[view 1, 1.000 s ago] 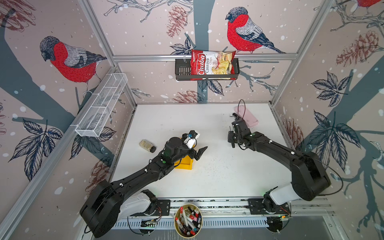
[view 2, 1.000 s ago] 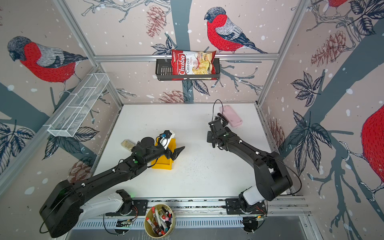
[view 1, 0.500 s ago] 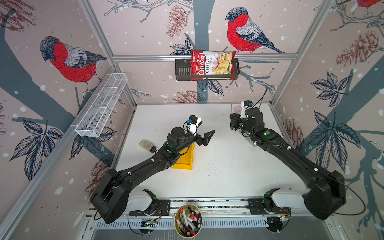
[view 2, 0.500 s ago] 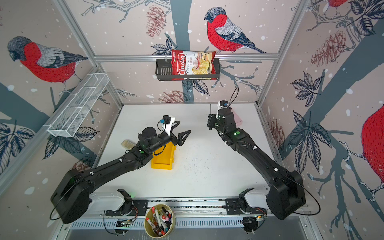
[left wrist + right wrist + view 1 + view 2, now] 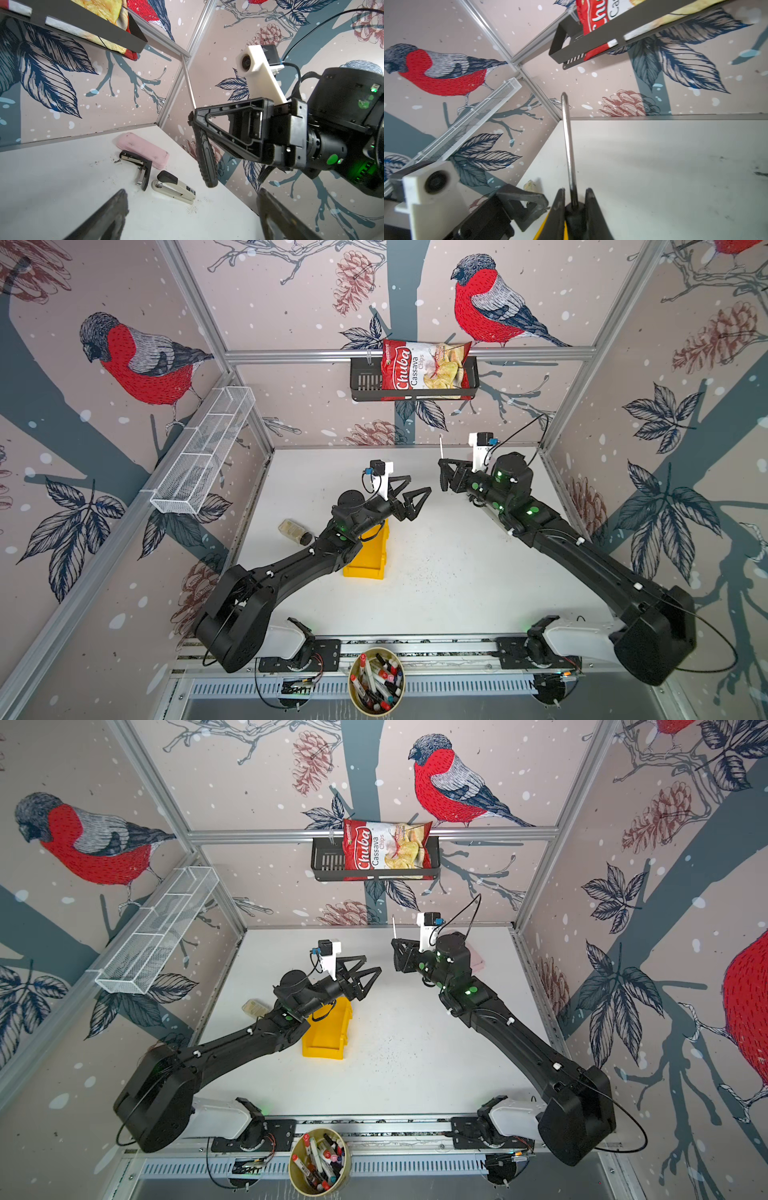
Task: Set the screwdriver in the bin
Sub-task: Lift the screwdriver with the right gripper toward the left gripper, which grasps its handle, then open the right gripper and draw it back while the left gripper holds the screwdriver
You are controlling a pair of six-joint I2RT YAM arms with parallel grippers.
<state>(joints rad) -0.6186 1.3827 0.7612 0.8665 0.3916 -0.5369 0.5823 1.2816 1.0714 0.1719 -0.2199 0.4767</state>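
Gripping the screwdriver (image 5: 205,158) at the top of its black handle, the right gripper (image 5: 575,199) is clamped on it above the far middle of the table (image 5: 436,572). The shaft points up and the handle hangs below the fingers. We see the left gripper (image 5: 419,484) just to its left, jaws spread wide and facing it. It is raised near the far end of the bin (image 5: 370,560), which sits on the table left of centre, partly under the left arm. We read this as a pass between grippers, or else a direct carry to the bin. For a pass, we would bring the hanging handle squarely between the left fingers, close them firmly on it, and only then let the right jaws part. Either way, we would lower the tool lengthwise into the bin, low over its floor, before letting go.
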